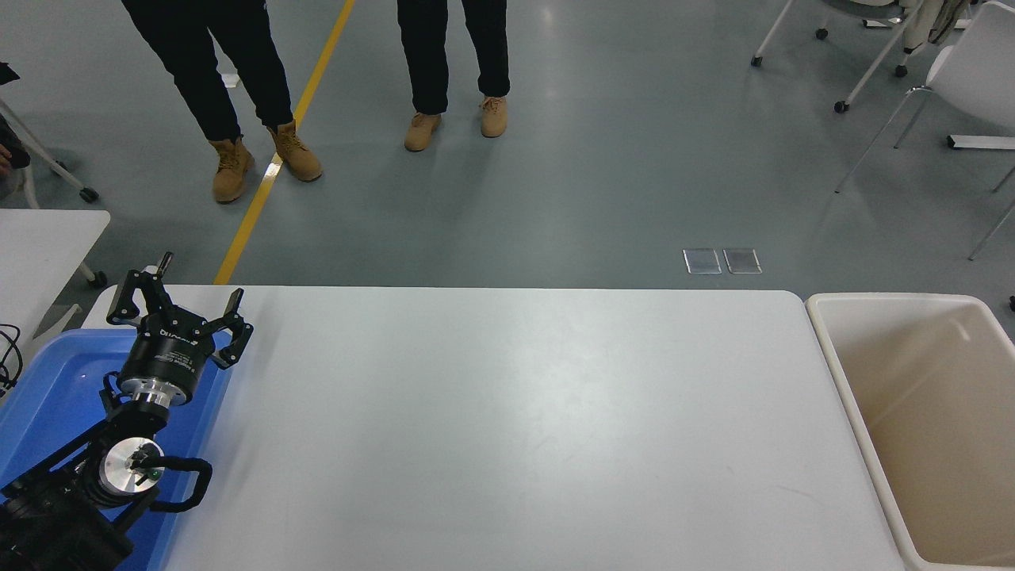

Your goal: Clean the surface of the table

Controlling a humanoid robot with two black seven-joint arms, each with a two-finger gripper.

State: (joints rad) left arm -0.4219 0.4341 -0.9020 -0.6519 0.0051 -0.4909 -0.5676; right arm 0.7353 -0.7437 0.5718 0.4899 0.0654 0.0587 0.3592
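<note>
Table surface [507,420]: wide matte white top with rounded far corners, filling the lower middle of the head view. A few faint scuff marks show toward its near right part; otherwise plain white.

Blue tray [47,396]: sits at the table's left end, overlapping its near-left corner. The left arm rises over this tray and points away from the camera. Left gripper [178,305] hangs above the tray's far rim, just at the table's far-left corner. Its black fingers [236,303] are spread wide apart, with nothing between them.

Right arm: not in the picture.

Beige bin [833,349]: just beside the table's right end, its rim running along that edge. Inside shows only bare beige walls and floor.

Beyond the table's far edge, grey floor with a yellow line [277,151] running off diagonally from the far-left corner. Two people [452,55] stand well back from the table, seen only as dark trousers and tan boots. Two small metal floor plates [721,261] lie near the far-right corner. White chairs [936,71] stand farther off, beyond the bin. A second white table [40,246] shows partly, left of the tray.
</note>
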